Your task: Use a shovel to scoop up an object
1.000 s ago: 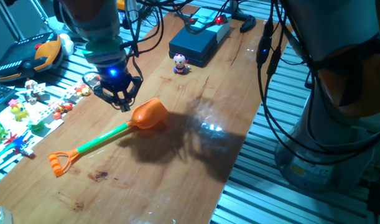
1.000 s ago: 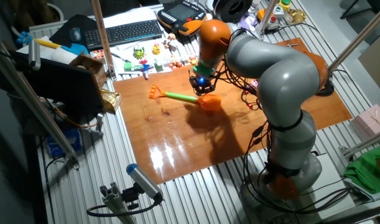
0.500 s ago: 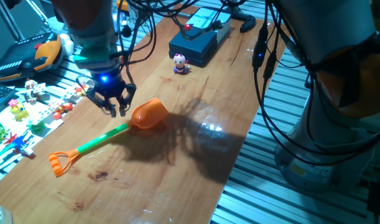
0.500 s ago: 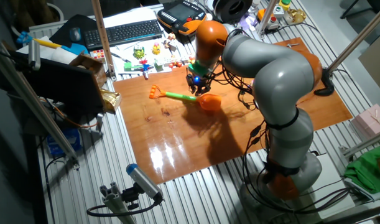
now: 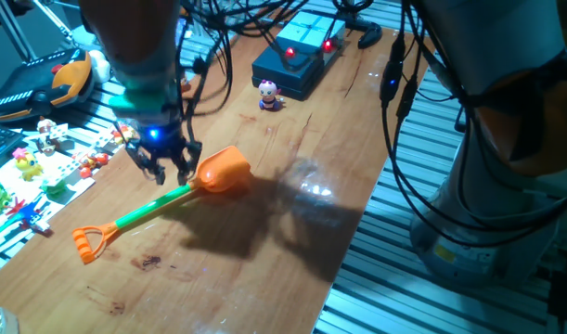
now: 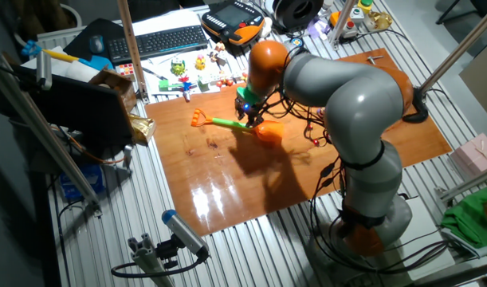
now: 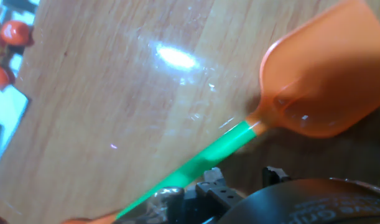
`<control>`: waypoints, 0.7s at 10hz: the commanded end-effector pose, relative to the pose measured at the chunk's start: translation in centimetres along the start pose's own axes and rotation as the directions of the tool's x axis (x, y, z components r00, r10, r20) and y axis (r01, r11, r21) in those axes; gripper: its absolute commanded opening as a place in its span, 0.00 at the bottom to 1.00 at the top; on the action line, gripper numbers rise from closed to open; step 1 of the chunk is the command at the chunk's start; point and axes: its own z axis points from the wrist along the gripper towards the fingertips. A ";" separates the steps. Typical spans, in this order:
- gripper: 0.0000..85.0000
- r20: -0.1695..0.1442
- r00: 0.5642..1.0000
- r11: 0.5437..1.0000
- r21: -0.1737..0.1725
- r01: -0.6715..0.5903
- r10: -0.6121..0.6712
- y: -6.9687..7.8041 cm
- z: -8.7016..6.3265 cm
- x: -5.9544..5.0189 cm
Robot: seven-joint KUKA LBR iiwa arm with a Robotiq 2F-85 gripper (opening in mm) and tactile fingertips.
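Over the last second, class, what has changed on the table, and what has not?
The gripper slid along the table from beside the orange blade toward the green shaft and dropped lower; it now hangs open just above the shovel. Nothing has been grasped or released. The shovel lies in the same spot, and the little figurine stands where it was, beside the blue box.

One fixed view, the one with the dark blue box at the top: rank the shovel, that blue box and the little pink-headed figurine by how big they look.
Largest to smallest:
1. The shovel, its length spanning the most.
2. The dark blue box, shorter but bulkier; it sits farther from the camera, so its true size against the shovel is unsure.
3. The figurine, clearly tiniest.
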 end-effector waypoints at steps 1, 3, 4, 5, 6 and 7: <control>0.48 0.045 0.781 0.782 -0.065 -0.620 0.623 0.1 0.2 0.1; 0.47 0.050 0.756 0.757 -0.086 -0.647 0.652 0.6 0.8 0.0; 0.46 0.065 0.735 0.737 -0.097 -0.668 0.675 1.0 1.2 0.2; 0.46 0.085 0.723 0.728 -0.104 -0.678 0.686 1.2 1.5 0.3; 0.45 0.098 0.720 0.726 -0.097 -0.680 0.687 1.3 1.7 0.1; 0.43 0.111 0.714 0.722 -0.098 -0.685 0.692 1.4 1.9 -0.2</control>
